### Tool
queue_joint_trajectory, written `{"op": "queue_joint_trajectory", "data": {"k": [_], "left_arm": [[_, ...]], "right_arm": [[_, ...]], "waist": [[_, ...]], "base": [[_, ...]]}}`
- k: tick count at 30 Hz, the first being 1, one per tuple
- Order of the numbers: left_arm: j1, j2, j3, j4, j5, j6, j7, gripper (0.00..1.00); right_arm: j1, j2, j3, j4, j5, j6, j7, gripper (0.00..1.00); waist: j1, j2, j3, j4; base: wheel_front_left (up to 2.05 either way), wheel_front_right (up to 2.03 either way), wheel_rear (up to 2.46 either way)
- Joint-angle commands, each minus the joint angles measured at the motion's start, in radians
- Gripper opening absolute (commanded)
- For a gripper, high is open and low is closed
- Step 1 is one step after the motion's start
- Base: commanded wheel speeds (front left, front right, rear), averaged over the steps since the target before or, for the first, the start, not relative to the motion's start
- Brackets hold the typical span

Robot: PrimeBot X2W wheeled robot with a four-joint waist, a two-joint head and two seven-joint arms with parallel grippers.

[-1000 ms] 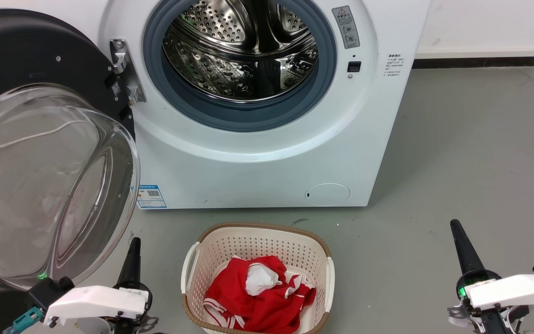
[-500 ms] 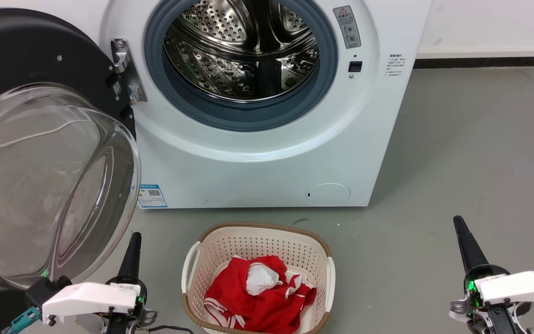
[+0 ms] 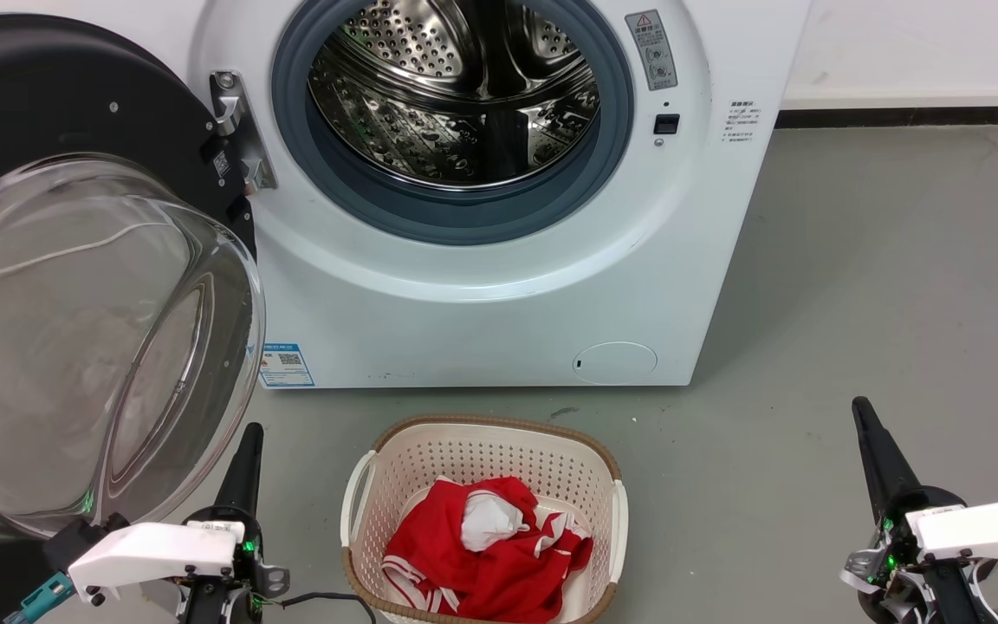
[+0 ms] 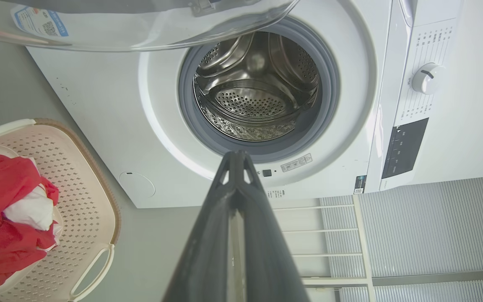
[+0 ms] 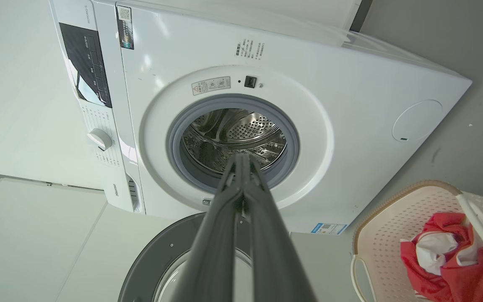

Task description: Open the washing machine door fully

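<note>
Grey floor [image 3: 854, 286], white washer [image 3: 464, 329]: washing machine door [image 3: 92, 286] stood swung wide.
Left gripper [image 3: 248, 440] and right gripper [image 3: 865, 418] were each pressed together, holding nothing.

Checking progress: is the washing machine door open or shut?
Open: the washing machine door hangs swung left on its hinge, the steel drum fully exposed.

Smooth grey floor [image 3: 854, 286] carries white front-load washing machine [image 3: 482, 321], standing upright. Cream perforated plastic laundry basket w/ brown woven rim [image 3: 482, 455] sits on floor just in front of machine, approx centred, not touching. Small dark scuff [image 3: 561, 412] btwn machine & basket.
</note>
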Motion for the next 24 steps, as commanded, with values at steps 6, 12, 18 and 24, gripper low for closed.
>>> {"op": "queue_joint_trajectory", "data": {"k": [6, 12, 18, 24], "left_arm": [[-0.020, -0.001, 0.009, 0.004, -0.065, -0.012, 0.018, 0.00], [-0.026, -0.002, 0.014, 0.008, -0.112, -0.017, 0.030, 0.00], [-0.031, -0.003, 0.019, 0.011, -0.155, -0.023, 0.040, 0.00], [-0.029, -0.004, 0.024, 0.014, -0.189, -0.027, 0.050, 0.00]], "right_arm": [[-0.020, -0.001, -0.010, 0.006, 0.065, 0.000, 0.012, 0.00], [-0.028, 0.000, -0.015, 0.013, 0.108, 0.000, 0.021, 0.00], [-0.033, 0.001, -0.020, 0.019, 0.150, 0.000, 0.030, 0.00], [-0.032, 0.002, -0.025, 0.024, 0.184, 0.000, 0.037, 0.00]], "waist": [[-0.0001, 0.0000, 0.000, 0.001], [-0.0001, 0.0000, 0.001, 0.002], [-0.0001, 0.0000, 0.001, 0.003], [-0.0001, 0.0000, 0.001, 0.004]], "base": [[0.00, 0.00, 0.00], [0.00, 0.00, 0.00], [0.00, 0.00, 0.00], [0.00, 0.00, 0.00]]}}
